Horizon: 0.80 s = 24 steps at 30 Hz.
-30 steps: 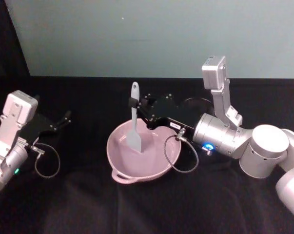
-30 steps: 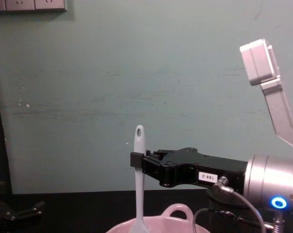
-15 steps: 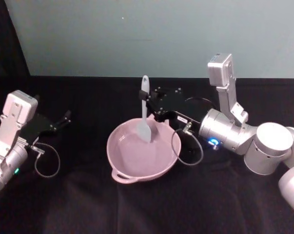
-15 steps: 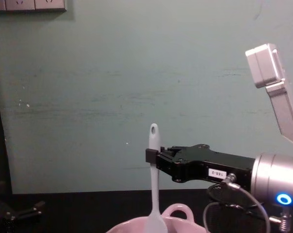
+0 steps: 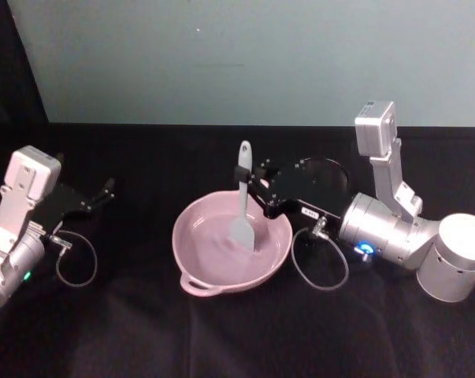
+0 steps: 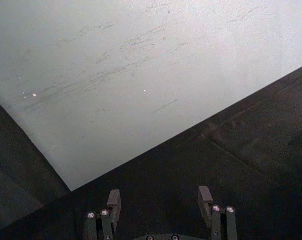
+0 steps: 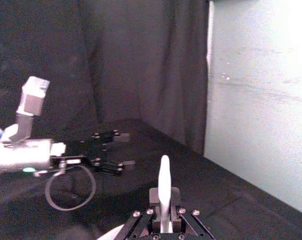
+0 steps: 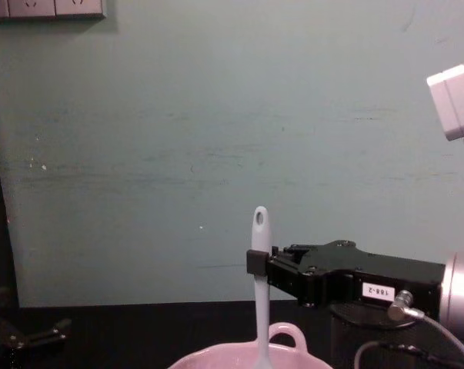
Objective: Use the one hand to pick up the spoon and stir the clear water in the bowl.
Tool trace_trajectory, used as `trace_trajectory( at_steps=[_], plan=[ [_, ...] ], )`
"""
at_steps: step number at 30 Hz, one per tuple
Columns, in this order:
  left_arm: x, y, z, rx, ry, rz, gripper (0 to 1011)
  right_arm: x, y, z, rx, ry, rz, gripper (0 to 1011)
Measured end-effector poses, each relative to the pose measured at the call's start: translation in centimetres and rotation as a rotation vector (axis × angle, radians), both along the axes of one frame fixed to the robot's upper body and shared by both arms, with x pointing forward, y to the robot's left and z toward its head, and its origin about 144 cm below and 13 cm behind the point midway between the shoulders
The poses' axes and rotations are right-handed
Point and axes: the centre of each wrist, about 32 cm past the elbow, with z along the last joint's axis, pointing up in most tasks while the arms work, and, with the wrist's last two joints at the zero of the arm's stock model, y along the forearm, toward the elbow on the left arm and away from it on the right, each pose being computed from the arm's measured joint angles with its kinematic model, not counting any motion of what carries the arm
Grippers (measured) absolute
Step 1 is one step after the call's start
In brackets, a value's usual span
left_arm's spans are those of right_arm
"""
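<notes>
Surface (image 5: 142, 331): black cloth, running back to a pale green wall (image 5: 261, 55).

Bowl (image 5: 198, 236): pale pink, glossy, at the middle of the surface, with its loop handle (image 5: 199, 287) on the near rim. In the chest view its rim (image 8: 216, 357) rises at the lower edge.

Spoon (image 5: 243, 205): white, nearly upright, with the holed end of the handle uppermost. The flat blade is down inside the bowl, in its right half. Whether the blade touches the bottom cannot be told. From the chest view the spoon (image 8: 259, 307) stands straight up out of the bowl.

Right gripper (image 5: 243, 175): black, on a silver wrist, reaching in level from the right, above the bowl's far right rim. Its thin jaws pinch the spoon's handle just below the hole. The chest view shows the same hold (image 8: 256, 263), and the right wrist view shows the handle (image 7: 164, 185) clamped between the jaws.

Left gripper (image 5: 103, 193): parked low at the left of the surface, well apart from the bowl. Its fingers (image 6: 113, 200) are spread, with nothing between them.

Cable (image 5: 76, 264): a thin loop lying beside the left wrist.
</notes>
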Motion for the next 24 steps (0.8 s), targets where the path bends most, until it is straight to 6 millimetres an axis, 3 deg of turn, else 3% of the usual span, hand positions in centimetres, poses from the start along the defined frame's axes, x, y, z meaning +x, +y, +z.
trace_trajectory(
  at_steps=[13, 24],
  plan=[
    [0.0, 0.0, 0.0, 0.000, 0.000, 0.000, 1011, -1.3, 1.7, -0.3, 0.041, 0.048, 0.093, 111],
    [0.0, 0.0, 0.0, 0.000, 0.000, 0.000, 1011, 0.2, 3.8, -1.5, 0.090, 0.016, 0.090, 111]
  ],
)
